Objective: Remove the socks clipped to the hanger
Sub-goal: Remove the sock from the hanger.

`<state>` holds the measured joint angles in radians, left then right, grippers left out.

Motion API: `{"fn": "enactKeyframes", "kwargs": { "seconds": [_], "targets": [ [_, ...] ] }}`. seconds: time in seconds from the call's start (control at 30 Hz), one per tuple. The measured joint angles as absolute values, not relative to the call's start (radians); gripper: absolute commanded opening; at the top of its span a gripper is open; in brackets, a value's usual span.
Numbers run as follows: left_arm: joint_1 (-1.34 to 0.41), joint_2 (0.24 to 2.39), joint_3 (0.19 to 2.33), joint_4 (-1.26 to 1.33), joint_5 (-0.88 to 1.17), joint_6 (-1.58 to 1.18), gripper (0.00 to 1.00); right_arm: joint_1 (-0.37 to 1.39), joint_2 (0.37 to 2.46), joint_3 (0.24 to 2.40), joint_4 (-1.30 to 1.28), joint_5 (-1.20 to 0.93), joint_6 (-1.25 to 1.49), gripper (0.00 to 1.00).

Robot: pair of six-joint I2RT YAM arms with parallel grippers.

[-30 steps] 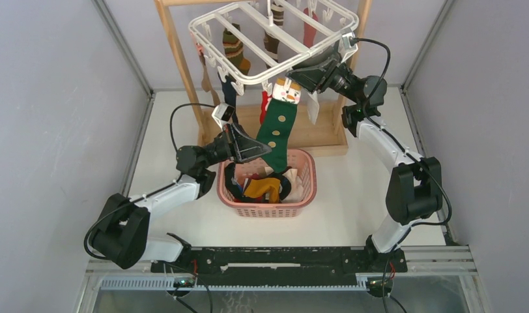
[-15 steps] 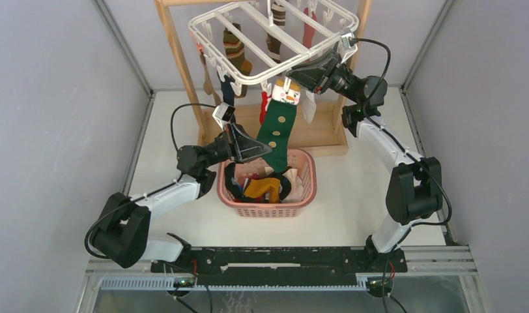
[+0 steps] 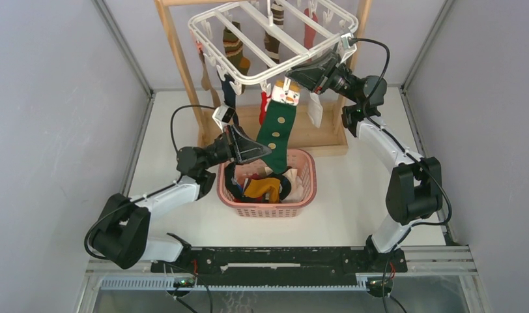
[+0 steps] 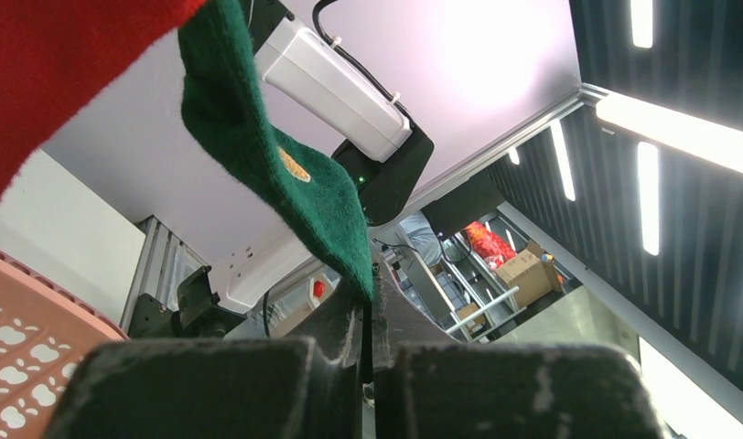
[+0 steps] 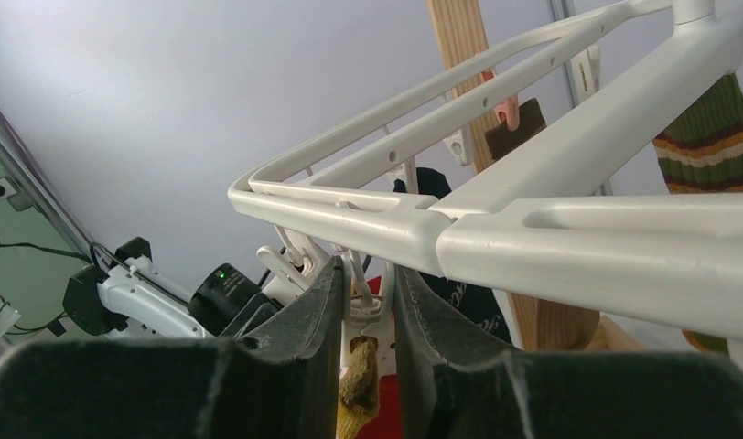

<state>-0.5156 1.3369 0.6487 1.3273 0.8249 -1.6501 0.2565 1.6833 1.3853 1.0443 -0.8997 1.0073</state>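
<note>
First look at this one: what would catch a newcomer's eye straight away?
The long green sock with a snowman cuff stands out, hanging from the white hanger over the pink basket at the table's centre. The left gripper pinches its toe, while the right gripper is closed around a white clip on the hanger's near edge.
</note>
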Motion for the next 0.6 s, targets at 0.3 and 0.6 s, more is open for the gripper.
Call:
{"fn": "enactKeyframes", "kwargs": {
  "seconds": [0.3,0.6],
  "targets": [
    [-0.516,1.287,0.577,1.329,0.826,-1.65,0.0,0.258,1.683,1.388,1.013,-0.899,0.997,0.0],
    [-0.516,1.256,0.531,1.33,0.827,-1.65,0.0,0.258,1.674,1.389,0.989,-0.896,0.991,0.09]
  ]
}}
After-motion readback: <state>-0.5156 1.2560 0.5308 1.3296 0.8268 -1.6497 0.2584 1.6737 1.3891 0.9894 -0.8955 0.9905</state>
